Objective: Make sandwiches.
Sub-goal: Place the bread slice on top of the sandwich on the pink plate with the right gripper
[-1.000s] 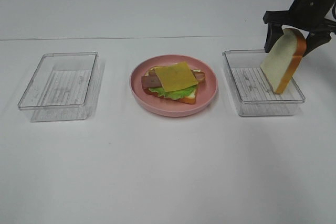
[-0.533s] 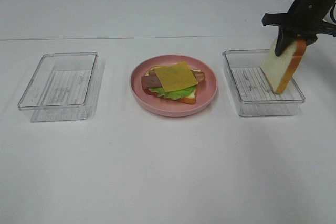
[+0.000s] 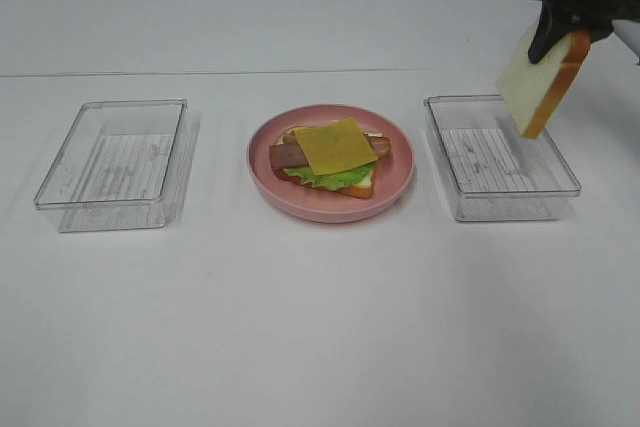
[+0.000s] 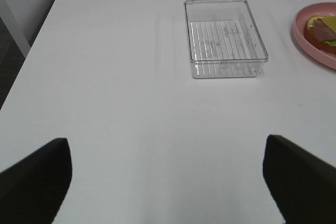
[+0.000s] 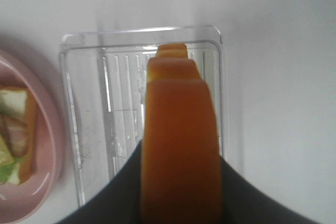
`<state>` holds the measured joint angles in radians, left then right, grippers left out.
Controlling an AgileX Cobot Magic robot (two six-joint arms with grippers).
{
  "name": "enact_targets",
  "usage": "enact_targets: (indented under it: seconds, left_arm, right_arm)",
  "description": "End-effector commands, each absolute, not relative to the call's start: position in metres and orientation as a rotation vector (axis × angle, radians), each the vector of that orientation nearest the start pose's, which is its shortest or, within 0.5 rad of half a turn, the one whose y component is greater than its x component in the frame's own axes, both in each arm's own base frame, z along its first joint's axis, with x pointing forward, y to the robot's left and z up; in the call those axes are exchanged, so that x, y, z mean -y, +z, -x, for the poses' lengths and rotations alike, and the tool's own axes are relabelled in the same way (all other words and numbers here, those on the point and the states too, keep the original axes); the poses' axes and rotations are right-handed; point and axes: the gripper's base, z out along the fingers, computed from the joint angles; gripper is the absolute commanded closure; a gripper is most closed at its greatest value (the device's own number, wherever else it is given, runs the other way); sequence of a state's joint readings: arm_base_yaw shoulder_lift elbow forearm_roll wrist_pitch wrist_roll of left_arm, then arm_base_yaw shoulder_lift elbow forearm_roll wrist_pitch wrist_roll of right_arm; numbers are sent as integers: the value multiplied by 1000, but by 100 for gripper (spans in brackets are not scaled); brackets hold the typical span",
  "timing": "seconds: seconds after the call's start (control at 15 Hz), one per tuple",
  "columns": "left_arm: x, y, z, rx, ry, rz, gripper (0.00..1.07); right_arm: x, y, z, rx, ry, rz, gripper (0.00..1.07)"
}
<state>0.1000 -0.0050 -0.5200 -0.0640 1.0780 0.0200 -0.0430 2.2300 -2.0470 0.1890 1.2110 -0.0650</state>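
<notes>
With the right claw (image 3: 556, 29) clamped on the top bread slice (image 3: 540, 82) above the right tray (image 3: 500, 192), capping the open sandwich (image 3: 332, 159) on the pink plate (image 3: 300, 202) beside that tray seems next; left claw (image 4: 168, 182) gapes.

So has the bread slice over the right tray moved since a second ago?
Yes. The bread slice, clamped in the right gripper, has risen: its lower corner sat inside the right tray before and now hangs above its rim.

A plate (image 3: 395, 187) bearing the stacked sandwich (image 3: 331, 155) is set mid-desk between two trays (image 3: 112, 162) (image 3: 500, 162) (the bread slice (image 3: 535, 82) is held above the right one).
</notes>
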Motion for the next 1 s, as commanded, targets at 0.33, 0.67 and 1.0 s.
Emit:
enact_targets:
  seconds: [0.33, 0.67, 1.0]
  left_arm:
    - [6, 281, 10, -2018, 2, 79, 16]
    - [6, 281, 10, -2018, 2, 79, 16]
    - [6, 281, 10, -2018, 2, 79, 16]
  right_arm:
    - [-48, 318, -447, -2699, 392, 142, 107]
    - [-142, 308, -436, -2670, 503, 397, 107]
    - [-209, 246, -440, -2723, 763, 519, 107]
